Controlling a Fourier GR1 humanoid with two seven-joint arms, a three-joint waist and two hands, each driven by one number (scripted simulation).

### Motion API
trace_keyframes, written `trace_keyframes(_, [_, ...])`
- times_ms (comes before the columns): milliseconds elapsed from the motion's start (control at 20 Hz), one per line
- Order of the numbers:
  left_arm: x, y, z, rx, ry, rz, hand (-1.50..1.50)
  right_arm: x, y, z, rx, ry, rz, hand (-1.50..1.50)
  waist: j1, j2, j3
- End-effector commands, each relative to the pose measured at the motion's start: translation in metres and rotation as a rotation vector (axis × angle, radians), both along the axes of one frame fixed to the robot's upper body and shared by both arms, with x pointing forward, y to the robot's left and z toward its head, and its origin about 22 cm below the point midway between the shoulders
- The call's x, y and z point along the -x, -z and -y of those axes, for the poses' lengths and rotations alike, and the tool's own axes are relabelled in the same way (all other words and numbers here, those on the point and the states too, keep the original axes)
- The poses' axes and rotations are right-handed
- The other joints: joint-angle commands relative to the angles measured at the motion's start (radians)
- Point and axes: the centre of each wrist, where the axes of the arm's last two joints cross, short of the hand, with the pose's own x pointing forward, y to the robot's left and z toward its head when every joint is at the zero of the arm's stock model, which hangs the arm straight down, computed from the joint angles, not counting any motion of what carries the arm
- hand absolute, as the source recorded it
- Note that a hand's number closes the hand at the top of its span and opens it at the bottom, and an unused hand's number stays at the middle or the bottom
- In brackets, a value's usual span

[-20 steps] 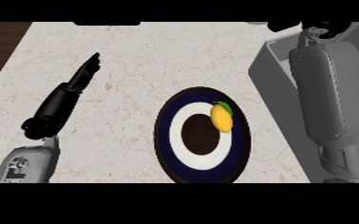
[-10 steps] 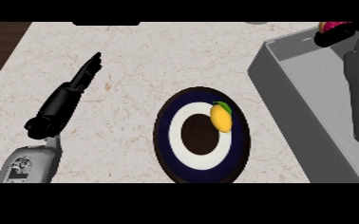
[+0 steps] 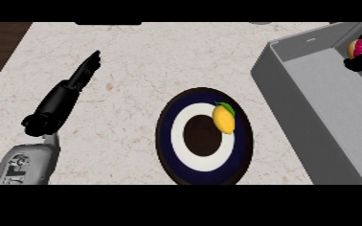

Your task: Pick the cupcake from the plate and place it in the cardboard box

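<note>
My left hand (image 3: 69, 87) lies over the left side of the counter (image 3: 141, 52), well apart from everything else. Its fingers are straight and pressed together, pointing away from me, and they hold nothing. The grey forearm (image 3: 28, 162) behind it comes in from the lower left corner.

The plate (image 3: 164, 136) sits in the middle of the counter: dark blue rim, white ring, brown centre. A yellow fruit (image 3: 224, 118) with a green leaf rests on its right side, on the white ring.

The grey box (image 3: 283, 100) stands just to the right of the plate, open at the top, running off the right edge. The cupcake (image 3: 356, 48) is not on the plate. It shows as a pink and tan bit at the far right edge, over the inside of the box near its far end. Only a black scrap of my right hand (image 3: 351, 65) shows just below it — I cannot tell whether that hand is gripping the cupcake or has let go.
</note>
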Motion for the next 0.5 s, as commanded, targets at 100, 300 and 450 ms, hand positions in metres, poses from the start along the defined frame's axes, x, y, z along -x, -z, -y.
trace_keyframes(100, [-0.003,0.005,0.001,0.001,-0.001,-0.003,0.0,0.018,0.015,0.041,-0.142,-0.121,-0.112,-1.5,-0.005,-0.001,0.0])
trace_keyframes(300, [-0.008,0.002,-0.007,0.008,0.01,-0.017,0.0,0.017,0.008,0.035,-0.178,-0.223,0.039,-1.5,-0.005,-0.001,0.0])
trace_keyframes(450, [-0.003,-0.01,-0.018,0.005,-0.02,0.011,0.0,0.019,0.007,0.028,-0.271,-0.235,0.324,-1.5,-0.012,-0.007,0.001])
